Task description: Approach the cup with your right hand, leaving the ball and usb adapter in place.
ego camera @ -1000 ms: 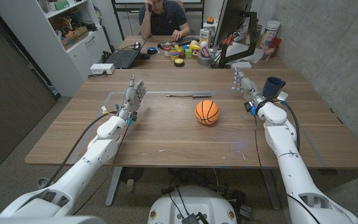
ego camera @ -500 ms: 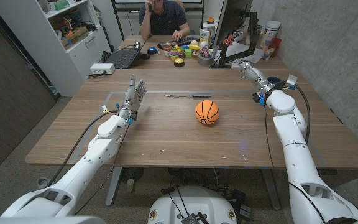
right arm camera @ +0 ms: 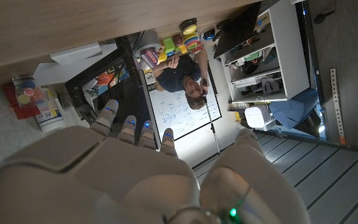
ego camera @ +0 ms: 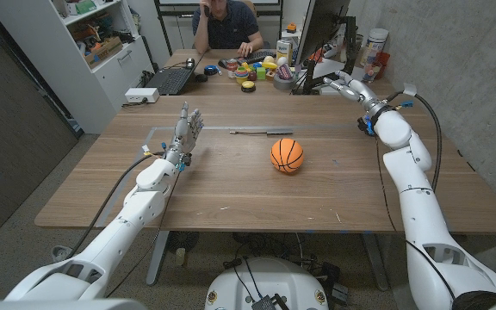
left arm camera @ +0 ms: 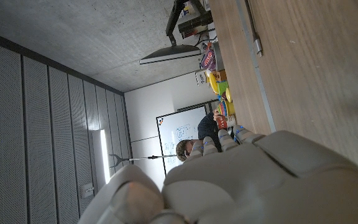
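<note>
Right arm: since a second ago we see it swing up and away from the table's near side; the right hand (ego camera: 352,87) now hangs near the far right corner of the wooden table (ego camera: 231,185), fingers stretched toward the cluttered desk beyond.
Right hand state: fingers look spread and we see nothing between them, in the head view and in the right wrist view (right arm camera: 123,168) alike.
Cup: a second ago a dark blue cup stood just behind the right wrist; now the forearm covers that spot and we cannot make the cup out, so we cannot tell where it stands.
Ball: the orange basketball (ego camera: 287,155) sits where it was, right of the table's middle, well apart from both hands.
USB adapter: the thin silvery stick (ego camera: 265,133) lies unmoved just beyond the ball; it also shows in the left wrist view (left arm camera: 253,38).
Left hand: it (ego camera: 185,135) stays put on the left side of the table, held level above it with fingers apart and pointing to the far side, holding nothing; its back shows in the left wrist view (left arm camera: 241,180).
Behind the table: a person (ego camera: 227,24) sits at the far desk among small coloured items and a laptop (ego camera: 172,80).
</note>
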